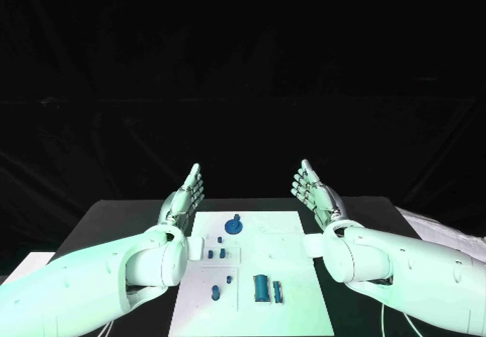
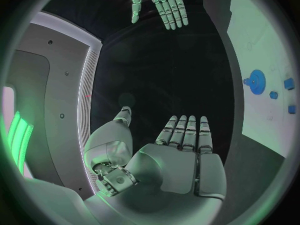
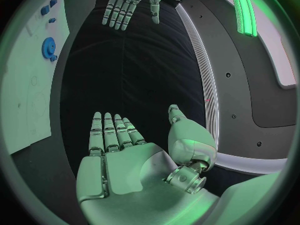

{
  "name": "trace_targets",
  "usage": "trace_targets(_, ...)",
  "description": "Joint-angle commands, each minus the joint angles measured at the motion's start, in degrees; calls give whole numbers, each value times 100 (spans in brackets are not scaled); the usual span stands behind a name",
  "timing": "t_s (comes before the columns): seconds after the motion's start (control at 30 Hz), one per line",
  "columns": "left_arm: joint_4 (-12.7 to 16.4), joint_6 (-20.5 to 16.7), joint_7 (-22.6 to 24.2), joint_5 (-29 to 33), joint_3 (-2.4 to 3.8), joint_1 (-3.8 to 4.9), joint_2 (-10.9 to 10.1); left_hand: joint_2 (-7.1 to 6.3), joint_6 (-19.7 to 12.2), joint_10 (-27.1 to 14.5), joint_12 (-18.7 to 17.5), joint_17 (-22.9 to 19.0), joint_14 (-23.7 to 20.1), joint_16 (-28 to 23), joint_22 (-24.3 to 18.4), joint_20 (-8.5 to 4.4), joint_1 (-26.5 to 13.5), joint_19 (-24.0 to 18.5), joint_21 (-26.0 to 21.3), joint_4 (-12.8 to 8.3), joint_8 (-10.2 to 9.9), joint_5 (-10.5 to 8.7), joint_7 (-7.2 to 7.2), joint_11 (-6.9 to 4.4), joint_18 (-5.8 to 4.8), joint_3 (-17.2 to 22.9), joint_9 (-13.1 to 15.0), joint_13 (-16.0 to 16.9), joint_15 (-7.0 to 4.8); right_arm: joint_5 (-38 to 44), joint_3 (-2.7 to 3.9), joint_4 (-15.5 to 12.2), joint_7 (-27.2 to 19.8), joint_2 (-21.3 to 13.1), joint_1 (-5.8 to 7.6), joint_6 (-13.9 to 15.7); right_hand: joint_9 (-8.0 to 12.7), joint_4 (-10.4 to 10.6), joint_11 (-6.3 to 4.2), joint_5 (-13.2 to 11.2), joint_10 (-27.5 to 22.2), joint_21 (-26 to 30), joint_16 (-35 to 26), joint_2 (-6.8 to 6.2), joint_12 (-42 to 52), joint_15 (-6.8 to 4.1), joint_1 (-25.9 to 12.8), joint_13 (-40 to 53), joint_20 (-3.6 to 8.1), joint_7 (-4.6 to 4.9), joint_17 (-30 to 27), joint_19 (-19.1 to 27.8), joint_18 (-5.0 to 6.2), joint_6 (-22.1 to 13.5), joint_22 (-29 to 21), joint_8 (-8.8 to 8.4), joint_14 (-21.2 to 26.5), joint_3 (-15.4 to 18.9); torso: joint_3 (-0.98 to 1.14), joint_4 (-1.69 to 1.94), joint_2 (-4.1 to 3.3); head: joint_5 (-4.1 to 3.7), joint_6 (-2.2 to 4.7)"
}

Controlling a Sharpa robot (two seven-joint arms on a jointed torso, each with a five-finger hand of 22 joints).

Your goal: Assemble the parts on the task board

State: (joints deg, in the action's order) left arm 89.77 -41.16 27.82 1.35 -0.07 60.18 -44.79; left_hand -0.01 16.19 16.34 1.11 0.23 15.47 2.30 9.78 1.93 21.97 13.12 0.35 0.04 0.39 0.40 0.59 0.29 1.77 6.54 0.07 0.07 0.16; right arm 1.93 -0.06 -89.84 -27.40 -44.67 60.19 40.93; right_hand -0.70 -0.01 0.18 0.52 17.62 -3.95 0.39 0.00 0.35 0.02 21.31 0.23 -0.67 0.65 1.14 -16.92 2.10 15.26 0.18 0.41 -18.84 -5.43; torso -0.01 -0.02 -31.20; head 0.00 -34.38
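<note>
The white task board [image 1: 284, 281] lies in the middle of the black table. Blue parts sit on it: a round gear-like piece [image 1: 234, 225] near its far end, small pieces [image 1: 215, 253] around the middle, and two longer pieces [image 1: 265, 288] near the front. My left hand [image 1: 185, 197] is raised above the board's far left corner, flat and open, palm facing inward. My right hand [image 1: 317, 194] mirrors it above the far right corner, also flat with nothing in it. The left wrist view shows the left hand [image 2: 181, 155] with straight fingers, the right hand [image 2: 159, 2] opposite, and the blue gear [image 2: 254, 78].
The black table [image 1: 112, 217] extends on both sides of the board. A pale object [image 1: 435, 225] lies at the table's right edge. In the right wrist view the right hand [image 3: 119, 155] is flat, with the left hand [image 3: 128, 2] and the board [image 3: 31, 80] beyond.
</note>
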Motion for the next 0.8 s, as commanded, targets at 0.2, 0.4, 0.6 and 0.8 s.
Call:
trace_targets(0.2, 19, -296, 198, -135, 7, -2, 10, 1, -728, -735, -111, -23, -696, -230, -441, -193, -989, -592, -35, -4, -39, -40, -59, -29, -177, -654, -7, -7, -16, -193, 6, -11, -239, -2, -3, 319, 70, 1, -18, -52, -797, 395, -39, 0, -35, -2, -964, -23, 67, -65, -114, 772, -210, -691, -18, -41, 855, 543, 1, 2, 2, 0, 0)
trace_targets(0.4, 19, -296, 198, -135, 7, -2, 10, 1, -934, -939, -111, -23, -890, -230, -562, -193, -1262, -756, -35, -4, -39, -40, -59, -29, -177, -654, -7, -7, -16, -193, 6, -11, -239, -2, -3, 319, 70, 1, -18, -52, -1010, 395, -39, 0, -35, -2, -1212, -23, 67, -65, -114, 968, -210, -875, -18, -41, 1077, 543, 1, 2, 2, 0, 0)
trace_targets(0.6, 19, -296, 198, -135, 7, -2, 10, 1, -1069, -1084, -111, -23, -1007, -230, -978, -193, -1453, -855, -35, -4, -39, -40, -59, -29, -177, -654, -7, -7, -16, -193, 6, -11, -239, -2, -3, 319, 70, 1, -18, -52, -1170, 395, -39, 0, -35, -2, -1406, -23, 67, -65, -114, 1123, -210, -997, -18, -41, 1251, 543, 1, 2, 2, 0, 0)
trace_targets(0.8, 19, -296, 198, -135, 7, -2, 10, 1, -1619, -1634, -111, -23, -1547, -230, -978, -193, -1783, -1312, -35, -4, -39, -40, -59, -29, -177, -654, -7, -7, -16, -193, 6, -11, -239, -2, -3, 319, 70, 1, -18, -52, -1762, 395, -39, 0, -35, -2, -2131, -23, 67, -65, -114, 1692, -210, -1526, -18, -41, 1884, 543, 1, 2, 2, 0, 0)
